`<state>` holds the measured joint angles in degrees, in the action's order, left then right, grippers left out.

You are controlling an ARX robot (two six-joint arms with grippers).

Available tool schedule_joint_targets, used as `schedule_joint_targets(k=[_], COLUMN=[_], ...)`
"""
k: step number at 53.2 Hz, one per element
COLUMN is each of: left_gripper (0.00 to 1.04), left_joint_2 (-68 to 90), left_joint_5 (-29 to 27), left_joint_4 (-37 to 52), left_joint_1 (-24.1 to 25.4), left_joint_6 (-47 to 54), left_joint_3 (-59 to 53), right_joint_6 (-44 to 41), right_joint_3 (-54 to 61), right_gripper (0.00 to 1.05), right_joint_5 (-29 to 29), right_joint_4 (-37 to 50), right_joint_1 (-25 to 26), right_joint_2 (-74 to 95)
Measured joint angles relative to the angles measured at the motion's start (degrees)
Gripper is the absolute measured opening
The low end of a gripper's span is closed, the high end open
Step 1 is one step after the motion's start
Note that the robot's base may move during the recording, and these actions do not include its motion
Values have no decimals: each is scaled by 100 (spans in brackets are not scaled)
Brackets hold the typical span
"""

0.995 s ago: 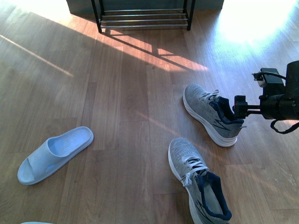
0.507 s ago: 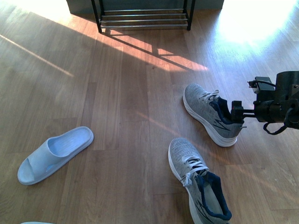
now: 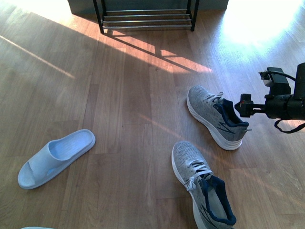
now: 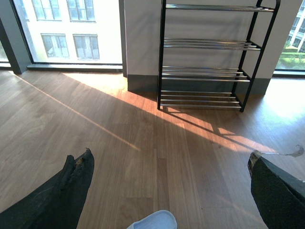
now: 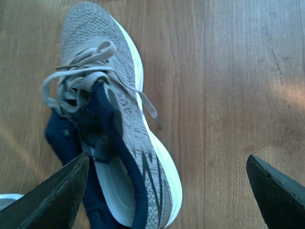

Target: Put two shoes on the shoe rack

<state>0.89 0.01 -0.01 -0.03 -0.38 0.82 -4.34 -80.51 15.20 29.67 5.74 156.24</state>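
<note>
My right jaws are spread wide and hold nothing. They hang just over the heel end of the farther grey knit sneaker, which lies on the wooden floor with its toe pointing away towards the shoe rack and its heel towards me and to my right. From the right wrist, the sneaker's length runs crosswise to my opening, so the gap spans its width. It sits off-centre, though: one finger is over the navy-lined mouth, the other out over bare floor. I judge I must shift sideways before closing on the heel collar. The nearer sneaker lies close in front of me. My left jaws are open too, empty, and well apart from both shoes.
</note>
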Motion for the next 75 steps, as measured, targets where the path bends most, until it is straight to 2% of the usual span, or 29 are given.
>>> schedule_joint_targets(k=[5, 20, 32, 48, 59, 63, 75], left_gripper=[95, 95, 95, 95, 95, 95, 95], left_joint_2=[0, 0, 0, 0, 0, 0, 0], left_joint_5=[0, 0, 0, 0, 0, 0, 0], left_joint_4=[0, 0, 0, 0, 0, 0, 0], left_joint_1=[0, 0, 0, 0, 0, 0, 0], left_joint_6=[0, 0, 0, 0, 0, 0, 0], left_joint_3=[0, 0, 0, 0, 0, 0, 0], right_joint_6=[-164, -179, -225, -466, -649, -664, -306], right_joint_3=[-22, -1060, -1478, -1504, -1283, -1123, -323], right_gripper=[96, 96, 95, 55, 14, 8, 7], right_joint_5=[0, -367, -332, -81, 26, 31, -68], right_joint_4=[-127, -693, -909, -1102, -1023, -879, -48], right_joint_1=[-50, -157, -219, -348, -367, -385, -431], right_joint_2=[11, 938, 1176, 1182, 1137, 1084, 734])
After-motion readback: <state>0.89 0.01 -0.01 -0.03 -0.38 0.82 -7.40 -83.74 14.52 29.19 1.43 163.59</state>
